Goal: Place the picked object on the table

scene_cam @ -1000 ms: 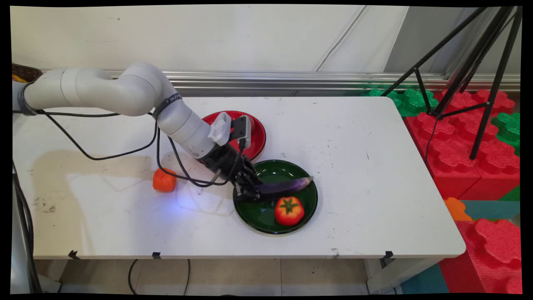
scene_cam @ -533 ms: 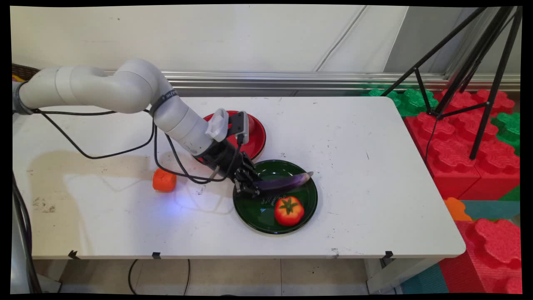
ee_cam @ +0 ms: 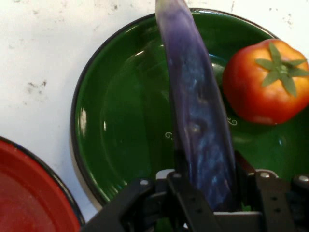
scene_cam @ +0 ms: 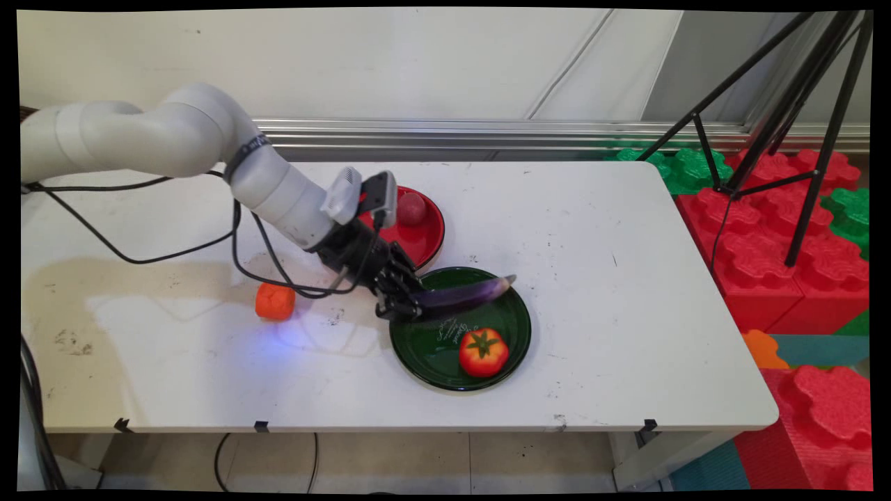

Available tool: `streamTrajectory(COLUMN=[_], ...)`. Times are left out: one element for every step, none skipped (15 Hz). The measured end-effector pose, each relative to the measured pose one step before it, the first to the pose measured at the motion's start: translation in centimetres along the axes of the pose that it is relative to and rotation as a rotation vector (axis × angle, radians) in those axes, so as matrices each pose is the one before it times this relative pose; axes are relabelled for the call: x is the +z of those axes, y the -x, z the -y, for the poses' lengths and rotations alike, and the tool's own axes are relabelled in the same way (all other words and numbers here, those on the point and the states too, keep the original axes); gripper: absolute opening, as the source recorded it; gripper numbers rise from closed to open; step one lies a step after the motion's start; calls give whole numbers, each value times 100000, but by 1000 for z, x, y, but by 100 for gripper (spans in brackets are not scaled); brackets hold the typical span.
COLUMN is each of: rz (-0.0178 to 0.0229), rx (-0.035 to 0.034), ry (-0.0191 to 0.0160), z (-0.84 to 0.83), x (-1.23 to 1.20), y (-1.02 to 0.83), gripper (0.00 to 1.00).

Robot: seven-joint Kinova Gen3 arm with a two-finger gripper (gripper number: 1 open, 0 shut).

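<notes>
Purple and glossy, one long toy aubergine (scene_cam: 463, 295) is clamped at its thick end by the black two-finger gripper (scene_cam: 401, 304) in the main view, jutting out past the fingers, tip tilted up, above one round dark green plate (scene_cam: 508, 341) on the white desk (scene_cam: 592, 278). One red plastic tomato with a green stalk (scene_cam: 483, 351) lies in that plate, below and beyond the fingers. Behind them sits one round red plate (scene_cam: 426, 240) carrying one small dull-red ball (scene_cam: 412, 208); one orange lumpy toy (scene_cam: 275, 301) stands on the desk well to their left. Judging by the end grip, the hold should be kept firm and any motion slow, since the long free end could swing or slip.

In the hand view, the fingers (ee_cam: 190, 203) are closed tight round the aubergine (ee_cam: 195, 106), which runs straight away from them across the green plate (ee_cam: 96, 145). The tomato (ee_cam: 265, 82) lies to one side, near the aubergine but apart; the red plate's rim (ee_cam: 34, 203) shows on the other side.
</notes>
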Motion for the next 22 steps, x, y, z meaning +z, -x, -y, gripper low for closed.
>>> streamTrajectory(rz=[-761, -488, -783, -511, -832, -848, -834, -754, -740, -697, -562, -546, -469, -382, -199, -397, -266, -184, -65, 126, 435, 816], rx=[434, 353, 559, 436, 660, 798, 764, 547, 617, 652, 586, 731, 674, 519, 279, 357, 133, 100, 263, 657, 1003, 1180], ry=[-252, -134, -228, -142, -250, -309, -303, -290, -320, -268, -238, -230, -232, -262, -178, -375, -346, -247, -361, -323, -304, -407], z=[3, 11, 31, 12, 26, 22, 18, 29, 17, 12, 14, 17, 18, 34, 33, 80, 118, 85, 150, 191, 235, 211], x=[-576, -392, -601, -431, -658, -806, -827, -725, -888, -889, -769, -924, -923, -807, -540, -950, -848, -552, -879, -989, -979, -856], y=[58, 27, 24, 19, 21, 56, 55, 54, 106, 109, 103, 150, 165, 159, 121, 215, 232, 146, 289, 353, 409, 473], gripper=[0, 0, 0, 0, 0, 0, 0, 0, 0, 0, 0, 0, 0, 0, 0, 0, 0, 0, 0, 0, 0, 0])
